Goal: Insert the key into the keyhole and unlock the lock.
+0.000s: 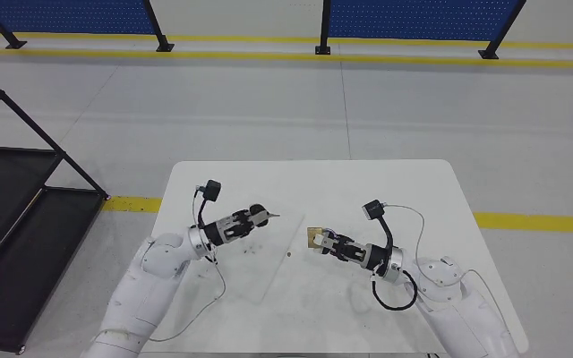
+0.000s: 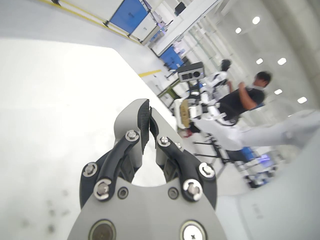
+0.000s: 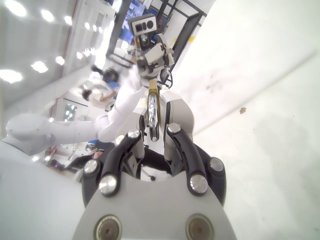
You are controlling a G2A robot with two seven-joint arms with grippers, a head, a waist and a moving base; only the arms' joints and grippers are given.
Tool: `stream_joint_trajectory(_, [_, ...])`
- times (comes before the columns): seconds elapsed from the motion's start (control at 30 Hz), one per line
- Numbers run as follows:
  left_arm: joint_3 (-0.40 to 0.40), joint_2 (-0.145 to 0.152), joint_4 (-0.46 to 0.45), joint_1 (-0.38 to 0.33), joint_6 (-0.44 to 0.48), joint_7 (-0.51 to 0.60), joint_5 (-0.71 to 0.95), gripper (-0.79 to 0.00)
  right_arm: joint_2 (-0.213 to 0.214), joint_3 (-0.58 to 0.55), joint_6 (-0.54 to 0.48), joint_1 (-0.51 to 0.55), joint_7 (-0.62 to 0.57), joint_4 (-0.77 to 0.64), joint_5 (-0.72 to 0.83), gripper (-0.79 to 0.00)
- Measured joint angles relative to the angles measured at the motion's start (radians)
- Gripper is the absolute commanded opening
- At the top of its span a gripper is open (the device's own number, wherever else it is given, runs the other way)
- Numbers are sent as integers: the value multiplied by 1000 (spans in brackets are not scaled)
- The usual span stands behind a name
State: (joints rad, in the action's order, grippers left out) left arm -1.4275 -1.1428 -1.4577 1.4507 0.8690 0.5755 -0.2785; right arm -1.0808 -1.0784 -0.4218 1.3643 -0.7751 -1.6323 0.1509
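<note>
My right gripper (image 1: 324, 240) is shut on a brass padlock (image 1: 313, 237) and holds it above the middle of the white table (image 1: 403, 192). In the right wrist view the padlock (image 3: 152, 93) stands between the fingers (image 3: 175, 116), with its chrome shackle toward the camera. My left gripper (image 1: 260, 215) hangs a short way to the lock's left, shut on a thin silvery key (image 1: 271, 216) that points toward the lock. In the left wrist view the pads (image 2: 144, 116) are pressed together and the key itself is hard to make out. The padlock (image 2: 184, 112) shows farther off there.
A small brown speck (image 1: 289, 254) lies on the table between the arms, also the speck (image 3: 242, 110) in the right wrist view. Dark smudges (image 1: 251, 246) mark the surface under the left gripper. A black cart (image 1: 36, 215) stands on the floor off the table's left side.
</note>
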Motion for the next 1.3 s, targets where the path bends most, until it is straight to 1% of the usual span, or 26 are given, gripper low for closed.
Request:
stream_joint_trajectory(0.07, [-1,-6,-18,12,41,-125,-181,-785,0,0,0,0,0,0,0,-785])
stream_joint_trajectory(0.1, [-4,-9,-31,17,61,-203,-298,-785,0,0,0,0,0,0,0,-785])
stream_joint_trajectory(0.17, [-14,-11,-55,23,66,-320,-485,-785,0,0,0,0,0,0,0,-785])
stream_joint_trajectory(0.2, [-16,-13,-72,30,52,-406,-613,-785,0,0,0,0,0,0,0,-785])
stream_joint_trajectory(0.27, [-11,-14,-92,42,10,-540,-808,-785,0,0,0,0,0,0,0,-785])
stream_joint_trajectory(0.3, [0,-14,-101,48,-19,-629,-937,-785,0,0,0,0,0,0,0,-785])
stream_joint_trajectory(0.37, [18,-9,-109,51,-66,-763,-1126,-785,0,0,0,0,0,0,0,-785])
stream_joint_trajectory(0.43, [44,0,-109,49,-145,-921,-1352,-785,0,0,0,0,0,0,0,-785])
stream_joint_trajectory(0.47, [57,4,-100,48,-182,-996,-1443,-785,0,0,0,0,0,0,0,-785])
stream_joint_trajectory(0.5, [72,8,-77,43,-226,-1099,-1541,-785,0,0,0,0,0,0,0,-785])
stream_joint_trajectory(0.57, [82,11,-46,35,-271,-1226,-1637,-785,0,0,0,0,0,0,0,-785])
stream_joint_trajectory(0.6, [82,11,-45,34,-275,-1273,-1661,-785,0,0,0,0,0,0,0,-785])
stream_joint_trajectory(0.67, [82,11,-48,34,-271,-1277,-1652,-785,0,0,0,0,0,0,0,-785])
stream_joint_trajectory(0.7, [81,11,-49,34,-270,-1250,-1647,-785,0,0,0,0,0,0,0,-785])
stream_joint_trajectory(0.77, [81,11,-49,35,-269,-1229,-1645,-785,0,0,0,0,0,0,0,-785])
stream_joint_trajectory(0.93, [82,11,-52,33,-274,-1230,-1648,-785,0,0,0,0,0,0,0,-785])
stream_joint_trajectory(0.97, [86,12,-61,31,-284,-1234,-1657,-785,0,0,0,0,0,0,0,-785])
stream_joint_trajectory(1.03, [92,18,-64,20,-318,-1277,-1725,-785,0,0,0,0,0,0,0,-785])
stream_joint_trajectory(1.07, [93,23,-63,14,-353,-1298,-1778,-785,0,0,0,0,0,0,0,-785])
stream_joint_trajectory(1.1, [95,29,-55,10,-429,-1314,-1873,-785,0,0,0,0,0,0,0,-785])
stream_joint_trajectory(1.17, [101,36,-38,4,-586,-1314,-2043,-785,0,0,0,0,0,0,0,-785])
stream_joint_trajectory(1.2, [109,41,-24,-2,-688,-1318,-2158,-785,0,0,0,0,0,0,0,-785])
stream_joint_trajectory(1.23, [115,45,-14,-9,-756,-1328,-2238,-785,0,0,0,0,0,0,0,-785])
stream_joint_trajectory(1.3, [128,52,15,-28,-887,-1392,-2382,-785,0,0,0,0,0,0,0,-785])
